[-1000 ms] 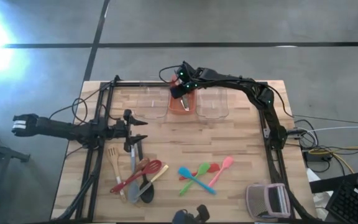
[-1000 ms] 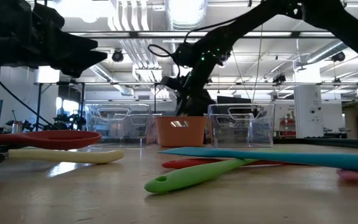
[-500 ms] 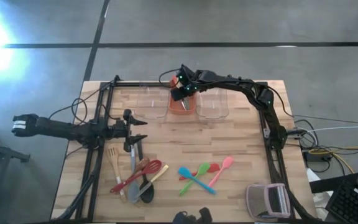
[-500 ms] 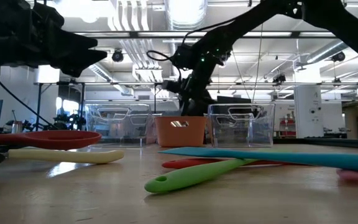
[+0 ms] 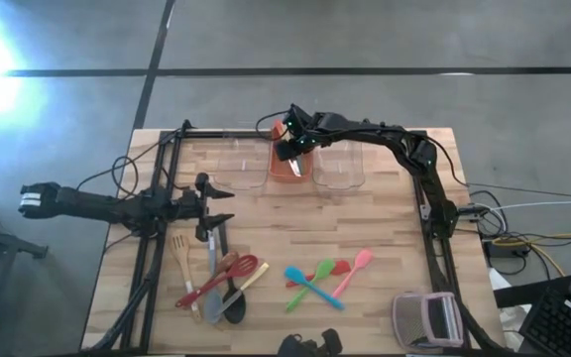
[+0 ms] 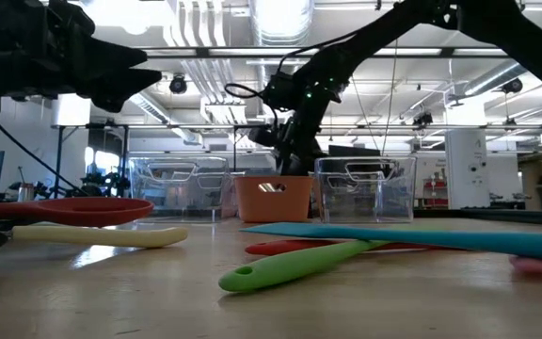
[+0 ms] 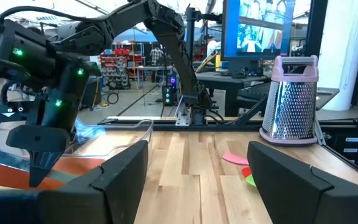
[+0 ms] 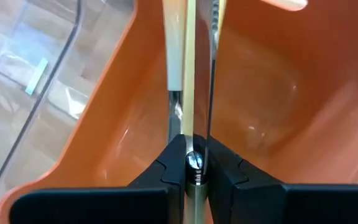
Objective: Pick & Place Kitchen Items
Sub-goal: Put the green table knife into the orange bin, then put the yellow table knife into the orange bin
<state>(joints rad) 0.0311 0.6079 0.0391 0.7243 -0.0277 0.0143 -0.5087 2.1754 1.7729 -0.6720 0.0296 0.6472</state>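
Observation:
My right gripper (image 5: 290, 151) hangs over the red bin (image 5: 274, 171) at the table's far edge, shut on a slim utensil (image 8: 188, 74) with a pale shaft and a metal end. The utensil reaches down into the bin (image 8: 123, 124). My left gripper (image 5: 228, 205) waits open at mid-left with nothing between its fingers. Large spoons and spatulas (image 5: 216, 278) lie in a heap near the front left. Small blue, green, red and pink spoons (image 5: 320, 281) lie crossed on the boards at the front middle. My right gripper pinches the utensil's metal end (image 8: 194, 163) between its two fingers. The fingers slant down from above, and the utensil runs on in line with them into the red bin. Whether its far end touches the bin's floor I cannot tell.
Clear bins (image 5: 241, 164) (image 5: 340, 164) flank the red one along the far edge. A grey-and-pink grater (image 5: 426, 319) stands at the front right. Bare boards lie between the bins and the utensils.
My right gripper has tipped and rolled a little over the red bin, keeping its hold on the utensil.

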